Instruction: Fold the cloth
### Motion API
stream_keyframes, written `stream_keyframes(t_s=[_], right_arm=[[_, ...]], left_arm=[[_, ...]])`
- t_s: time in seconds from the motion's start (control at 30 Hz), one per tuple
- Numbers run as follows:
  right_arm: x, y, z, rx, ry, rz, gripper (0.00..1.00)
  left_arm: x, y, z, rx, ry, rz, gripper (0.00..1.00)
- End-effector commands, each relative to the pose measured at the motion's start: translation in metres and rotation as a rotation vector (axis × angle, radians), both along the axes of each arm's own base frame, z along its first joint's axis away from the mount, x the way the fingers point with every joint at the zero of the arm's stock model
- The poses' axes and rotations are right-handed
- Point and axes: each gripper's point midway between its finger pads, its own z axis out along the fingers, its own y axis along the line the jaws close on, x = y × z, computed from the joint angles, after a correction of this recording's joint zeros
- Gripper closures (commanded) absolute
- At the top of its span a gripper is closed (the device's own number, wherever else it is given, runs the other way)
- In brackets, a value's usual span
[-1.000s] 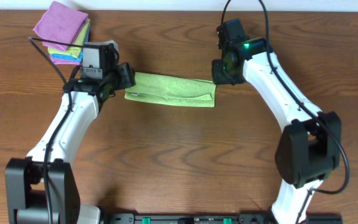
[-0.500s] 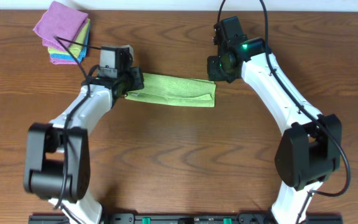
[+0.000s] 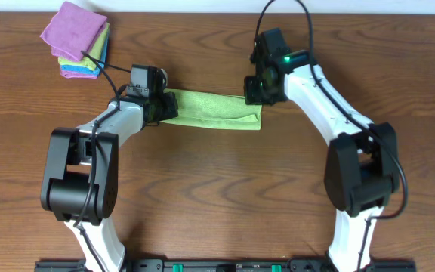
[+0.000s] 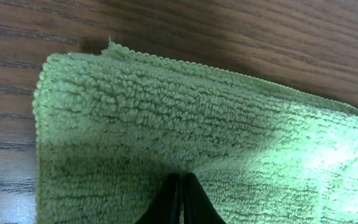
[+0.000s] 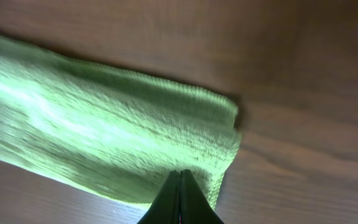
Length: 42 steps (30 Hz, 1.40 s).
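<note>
Inward since a second ago, the left fingers now meet the cloth (image 3: 210, 109), while the right ones hover above it. The left gripper (image 4: 180, 198) has its fingers pressed together over the left end, and the right gripper (image 5: 180, 196) likewise at the right end. Whether the left one pinches fabric is unclear. The cloth lies as a flat, already folded strip on the table (image 3: 217, 189), probably ready for the next fold.

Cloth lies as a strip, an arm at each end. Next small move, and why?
Probably open the right end effector and pinch the cloth at its right end: it looks shut above flat, unbunched pile, and the strip needs a crosswise fold.
</note>
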Motion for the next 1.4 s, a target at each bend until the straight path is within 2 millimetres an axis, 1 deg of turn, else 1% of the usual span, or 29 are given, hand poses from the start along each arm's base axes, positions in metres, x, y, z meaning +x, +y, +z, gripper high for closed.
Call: stream_keyframes(t_s=[0.0,0.23,0.37,0.5,0.63,0.77,1.0,1.2,1.3,1.33,1.37], right_arm=[[-0.013,0.007,-0.014,0.019,0.06,0.048,0.99],[-0.027,0.002,-0.03,0.004,0.105,0.048,0.98],[-0.043,0.005,-0.043,0.023,0.154,0.058,0.98],[-0.059,0.011,-0.045,0.053,0.212,0.073,0.98],[-0.063,0.011,-0.044,0.045,0.226,0.079,0.99],[-0.058,0.003,-0.039,0.049,0.214,0.061,0.98],[-0.034,-0.032,-0.014,0.067,0.134,-0.01,0.99],[-0.022,-0.062,-0.005,0.071,0.097,-0.044,0.98],[-0.014,-0.076,-0.001,0.147,0.084,-0.056,0.98],[-0.011,-0.077,0.004,0.213,0.076,-0.05,0.89],[-0.008,-0.076,0.011,0.297,0.065,-0.03,0.68]], left_arm=[[0.0,-0.001,-0.003,-0.003,0.017,0.003,0.94],[-0.001,-0.001,-0.003,-0.003,0.025,0.003,0.94],[-0.002,-0.001,-0.004,-0.001,0.026,0.004,0.95],[-0.001,-0.001,-0.004,0.001,0.025,0.005,0.94],[-0.002,0.0,-0.004,0.002,0.028,0.007,0.94],[-0.006,0.001,-0.006,-0.004,0.056,0.03,0.94],[-0.016,0.002,-0.011,-0.005,0.108,0.05,0.94],[-0.028,0.003,-0.016,-0.001,0.166,0.061,0.94],[-0.033,0.004,-0.018,0.004,0.19,0.061,0.94],[-0.034,0.004,-0.019,0.005,0.193,0.062,0.94],[-0.035,0.005,-0.019,0.007,0.194,0.062,0.94]])
